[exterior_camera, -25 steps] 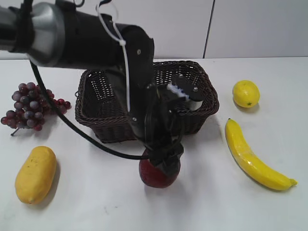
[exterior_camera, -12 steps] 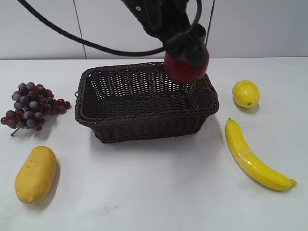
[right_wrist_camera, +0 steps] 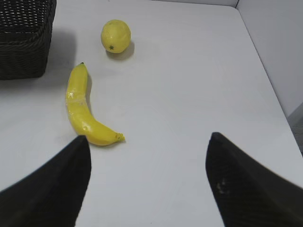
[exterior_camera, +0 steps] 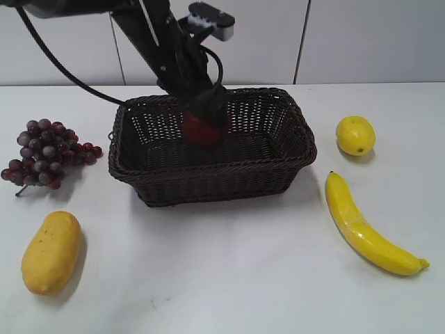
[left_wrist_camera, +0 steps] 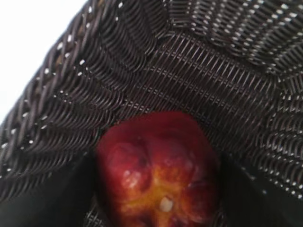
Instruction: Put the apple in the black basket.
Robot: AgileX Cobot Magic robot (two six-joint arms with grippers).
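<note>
The dark red apple [exterior_camera: 204, 130] hangs inside the black basket [exterior_camera: 208, 177], low over its woven floor, held by my left gripper [exterior_camera: 207, 111], which is shut on it. In the left wrist view the apple [left_wrist_camera: 156, 165] fills the space between the dark fingers, its yellow-orange dimpled top facing the camera, with the basket wall [left_wrist_camera: 61, 109] around it. I cannot tell whether the apple touches the floor. My right gripper [right_wrist_camera: 147, 163] is open and empty above bare table; it is out of the exterior view.
A grape bunch [exterior_camera: 43, 152] and a yellow mango-like fruit [exterior_camera: 51, 252] lie left of the basket. A lemon [exterior_camera: 355, 135] and a banana [exterior_camera: 365, 226] lie to its right, also in the right wrist view, lemon [right_wrist_camera: 116, 36] and banana [right_wrist_camera: 84, 111].
My left gripper lifted the apple from the table in front of the basket, carried it high over the right rim, then lowered it into the basket's middle. The right arm's earlier state is not shown.
</note>
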